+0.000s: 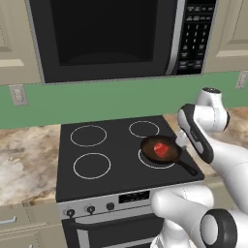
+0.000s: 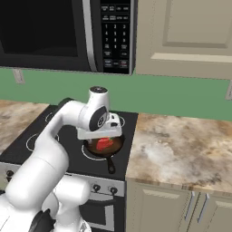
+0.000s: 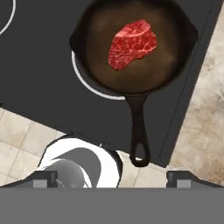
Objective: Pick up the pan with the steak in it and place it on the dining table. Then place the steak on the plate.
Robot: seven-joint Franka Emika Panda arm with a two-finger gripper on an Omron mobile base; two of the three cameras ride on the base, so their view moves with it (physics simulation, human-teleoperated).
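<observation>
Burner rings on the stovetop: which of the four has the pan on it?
The front right ring: the pan with the steak covers it; the other three lie bare.

Black stovetop (image 1: pixel 111 155) below microwave (image 1: pixel 121 36), marbled counters (image 2: pixel 181 149) beside

The white arm rises from the 5 o'clock corner of the left base view, folds at a dark elbow joint, and reaches toward 11 o'clock, its wrist bent so the hand points down. In the right base view it climbs from 7 o'clock toward the centre. The tool (image 3: pixel 112 178) hangs free: its two dark fingertips (image 3: pixel 43 178) stand far apart, apparently spread wide, with nothing between them.
</observation>
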